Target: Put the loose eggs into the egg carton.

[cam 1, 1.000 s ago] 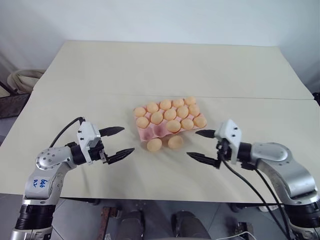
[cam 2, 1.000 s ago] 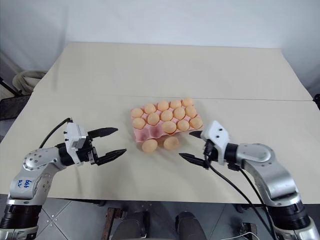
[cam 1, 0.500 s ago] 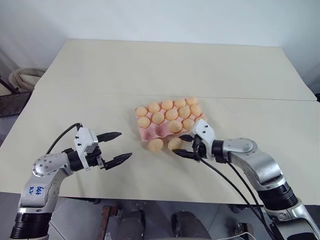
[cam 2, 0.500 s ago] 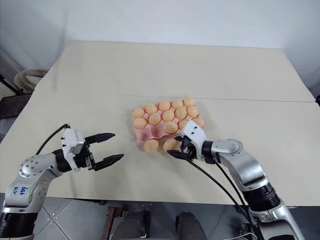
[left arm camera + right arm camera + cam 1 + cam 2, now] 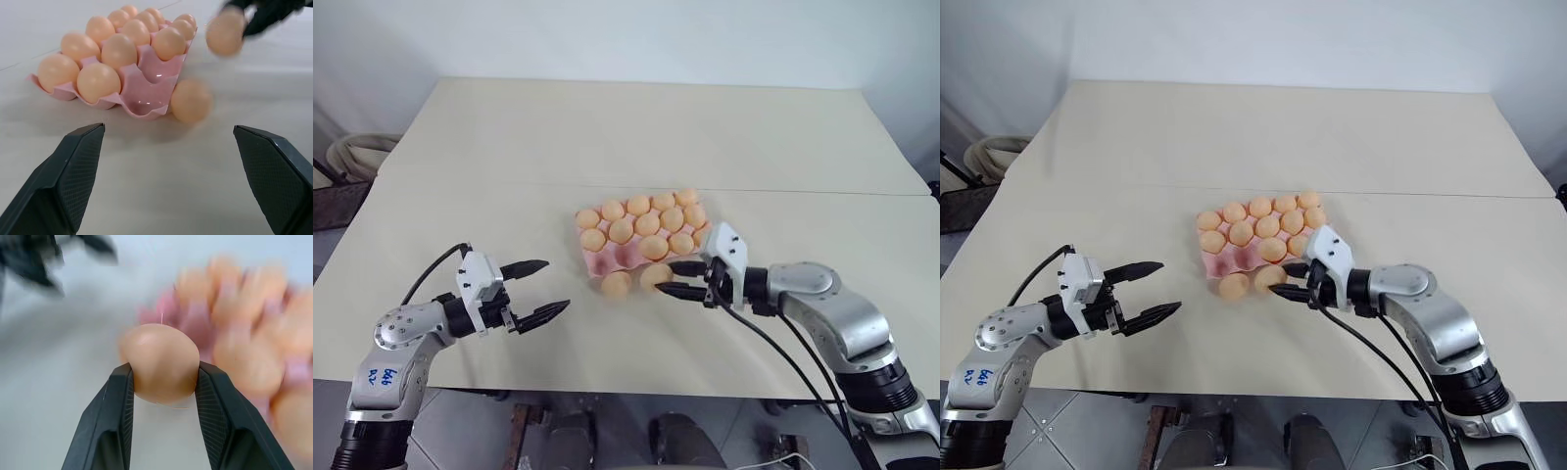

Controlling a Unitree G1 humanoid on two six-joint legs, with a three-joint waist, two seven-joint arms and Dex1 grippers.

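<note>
The pink egg carton [image 5: 605, 260] sits mid-table with several eggs in its cups; empty cups show at its near-left corner [image 5: 143, 104]. One loose egg [image 5: 616, 284] lies on the table just in front of that corner. My right gripper [image 5: 666, 278] is shut on a second loose egg [image 5: 161, 363], held a little off the table beside the carton's near edge. My left gripper [image 5: 554, 286] stands open and empty to the left of the lying egg, well apart from it, its fingers [image 5: 73, 166] pointing toward the carton.
The beige table [image 5: 607, 137] stretches far behind the carton, with a seam [image 5: 489, 182] across it. Off its left edge lies a coiled pale object [image 5: 357, 155]. The table's near edge runs close under both arms.
My right gripper swung left to the right-hand loose egg, shut on it and raised it slightly. The left gripper stayed open and kept its place.
</note>
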